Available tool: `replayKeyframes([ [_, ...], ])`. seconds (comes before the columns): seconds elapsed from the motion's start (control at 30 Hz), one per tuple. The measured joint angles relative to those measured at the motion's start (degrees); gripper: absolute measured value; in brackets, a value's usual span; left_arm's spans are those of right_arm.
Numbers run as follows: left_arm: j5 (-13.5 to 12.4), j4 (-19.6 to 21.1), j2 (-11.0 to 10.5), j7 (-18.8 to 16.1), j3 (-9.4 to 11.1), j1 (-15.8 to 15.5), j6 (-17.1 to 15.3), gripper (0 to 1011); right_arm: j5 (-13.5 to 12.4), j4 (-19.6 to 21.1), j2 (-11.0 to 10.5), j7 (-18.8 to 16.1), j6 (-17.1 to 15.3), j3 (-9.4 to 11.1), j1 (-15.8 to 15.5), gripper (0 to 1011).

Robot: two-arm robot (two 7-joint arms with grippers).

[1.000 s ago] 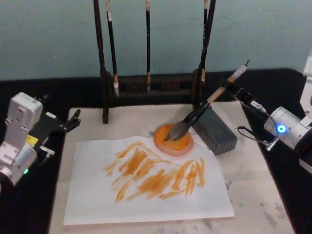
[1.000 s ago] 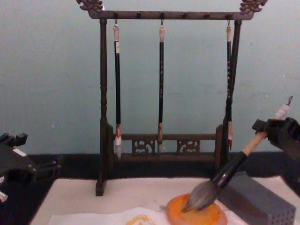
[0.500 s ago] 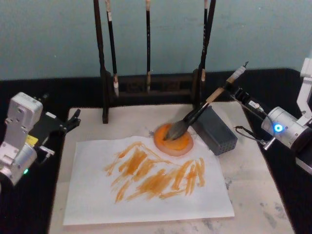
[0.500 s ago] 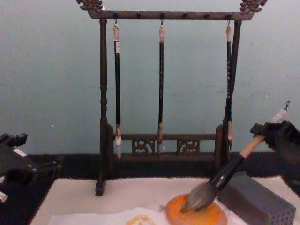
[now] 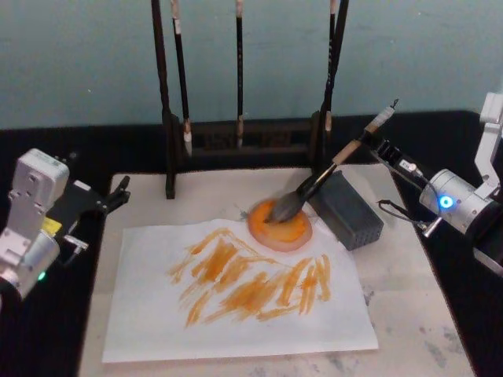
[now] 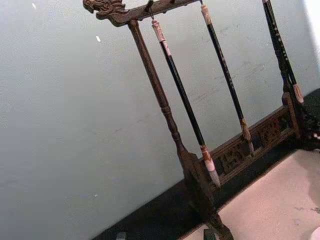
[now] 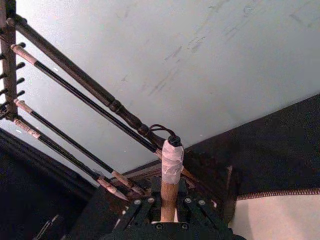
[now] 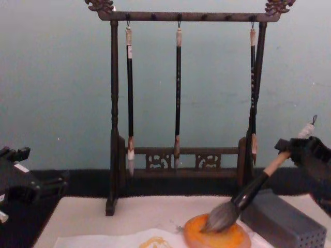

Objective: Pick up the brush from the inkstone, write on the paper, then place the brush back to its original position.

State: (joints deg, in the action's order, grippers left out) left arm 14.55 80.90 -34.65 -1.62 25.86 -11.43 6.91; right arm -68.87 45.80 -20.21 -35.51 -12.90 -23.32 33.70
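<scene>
Nearest the robot lies the white sheet of paper with a wavy edge (image 5: 236,294), streaked with yellow-orange strokes, on a larger beige mat (image 5: 409,283) that covers the black counter (image 5: 141,149). Bare mat shows to the right of the paper and along its near edge, and a narrower strip on its left.

Just past the paper's far right corner sits the round, flat orange inkstone with a yellowish centre (image 5: 280,224), its near rim touching the sheet. The large calligraphy brush with a bushy grey head, black ferrule and tan wooden handle (image 5: 314,184) slants up to the right from it. Since a second ago the handle has kept about the same slant and the right claw has sunk a little and shifted slightly inwards, while the bristles have stayed on the dish (in the chest view they rest on its top surface).

The right claw (image 8: 299,151) is closed around the upper handle, just below the white-wrapped end with its small loop (image 7: 171,156); in the right wrist view the handle rises between the two black fingers (image 7: 135,210).

A grey rectangular block with small holes (image 5: 348,210) lies beside the inkstone on the right, under the slanting handle.

The left claw (image 5: 119,191) is parked at the mat's left edge, fingers fully open, holding nothing, unchanged.

Farthest stands a dark wooden rack (image 8: 114,119) hanging three thin dark brushes (image 8: 177,93) before a pale blue-green wall.
</scene>
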Motion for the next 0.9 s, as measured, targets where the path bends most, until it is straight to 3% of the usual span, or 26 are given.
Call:
replayKeyframes([
  [0.9, 0.0, 0.0, 0.0, 0.0, 0.0, 0.0, 0.0, 1001, 1.03, -0.4, 0.3, -0.87, -0.78, 0.9, -0.07, 195],
])
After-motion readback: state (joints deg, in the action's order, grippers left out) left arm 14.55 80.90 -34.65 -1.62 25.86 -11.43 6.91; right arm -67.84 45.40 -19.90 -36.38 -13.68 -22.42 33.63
